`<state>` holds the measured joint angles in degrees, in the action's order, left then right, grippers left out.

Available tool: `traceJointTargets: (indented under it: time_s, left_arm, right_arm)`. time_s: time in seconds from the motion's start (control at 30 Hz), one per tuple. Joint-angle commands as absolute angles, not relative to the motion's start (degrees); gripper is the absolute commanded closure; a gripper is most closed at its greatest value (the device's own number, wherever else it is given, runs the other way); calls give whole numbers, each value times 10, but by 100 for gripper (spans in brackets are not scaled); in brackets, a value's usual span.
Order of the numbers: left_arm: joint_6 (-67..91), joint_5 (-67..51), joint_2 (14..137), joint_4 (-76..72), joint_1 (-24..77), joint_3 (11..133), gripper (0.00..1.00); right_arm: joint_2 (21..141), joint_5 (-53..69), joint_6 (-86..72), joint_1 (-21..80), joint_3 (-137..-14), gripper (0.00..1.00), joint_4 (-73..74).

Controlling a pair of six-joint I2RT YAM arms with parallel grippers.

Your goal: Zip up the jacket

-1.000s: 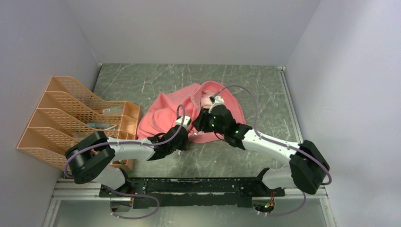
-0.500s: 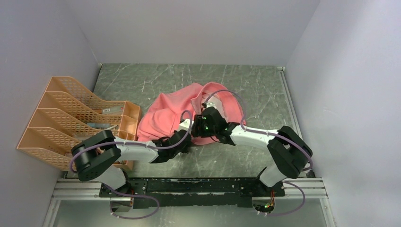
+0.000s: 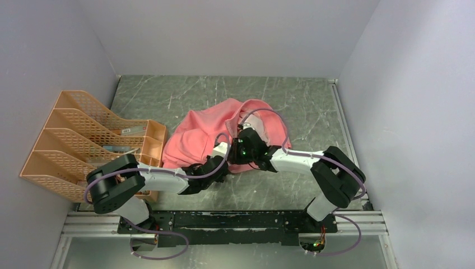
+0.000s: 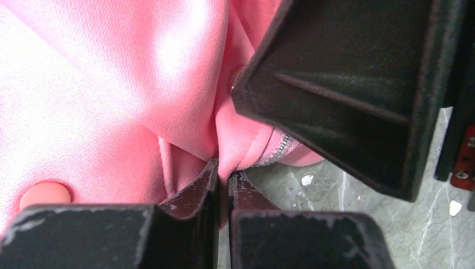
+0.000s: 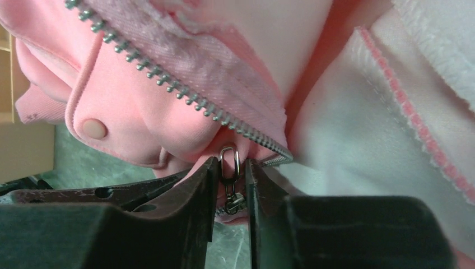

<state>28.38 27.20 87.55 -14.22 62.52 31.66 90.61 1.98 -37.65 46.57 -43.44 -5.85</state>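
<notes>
The salmon-pink jacket (image 3: 201,131) lies crumpled at mid table. My left gripper (image 3: 217,167) is at its near hem. In the left wrist view the left gripper (image 4: 224,175) is shut on a fold of pink fabric (image 4: 140,84) beside the zipper end (image 4: 278,148). My right gripper (image 3: 240,151) is just right of it. In the right wrist view the right gripper (image 5: 231,168) has its jaws nearly together with the metal zipper pull (image 5: 229,159) between them. Open zipper teeth (image 5: 168,84) run up to the left, and pale lining (image 5: 364,140) shows on the right.
An orange mesh file organizer (image 3: 84,140) stands at the table's left edge, close to the left arm. Grey walls close in the back and both sides. Bare green marble table (image 3: 302,101) shows round the jacket.
My right gripper has come down to the near hem beside the left gripper. The left gripper has shifted slightly right, still holding the fabric.
</notes>
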Motion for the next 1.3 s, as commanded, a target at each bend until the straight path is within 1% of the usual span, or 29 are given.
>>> traceJointTargets:
  time_s: [0.0, 0.07, 0.17, 0.4, 0.77, 0.93, 1.1, 1.27]
  left_arm:
    - [291, 260, 888, -131, 638, 316, 92]
    - [292, 263, 886, -128, 637, 317, 92]
    - [294, 266, 883, -122, 637, 317, 92]
    - [307, 262, 880, -123, 637, 312, 92]
    - [315, 247, 862, -108, 637, 318, 92]
    - [316, 246, 847, -78, 638, 328, 92]
    - [319, 242, 830, -49, 634, 338, 92]
    - [344, 215, 823, -11, 609, 350, 92]
  right_arm:
    - [907, 28, -384, 468, -416, 79, -64]
    - [895, 20, -387, 468, -409, 88, -65]
    - [867, 2, -391, 467, -398, 100, -61]
    - [758, -99, -412, 460, -336, 100, -66]
    - [628, -155, -420, 438, -254, 100, -133]
    - [602, -123, -385, 430, -241, 100, -154]
    - [587, -42, -361, 415, -223, 100, -190]
    - [566, -10, -357, 402, -212, 100, -189]
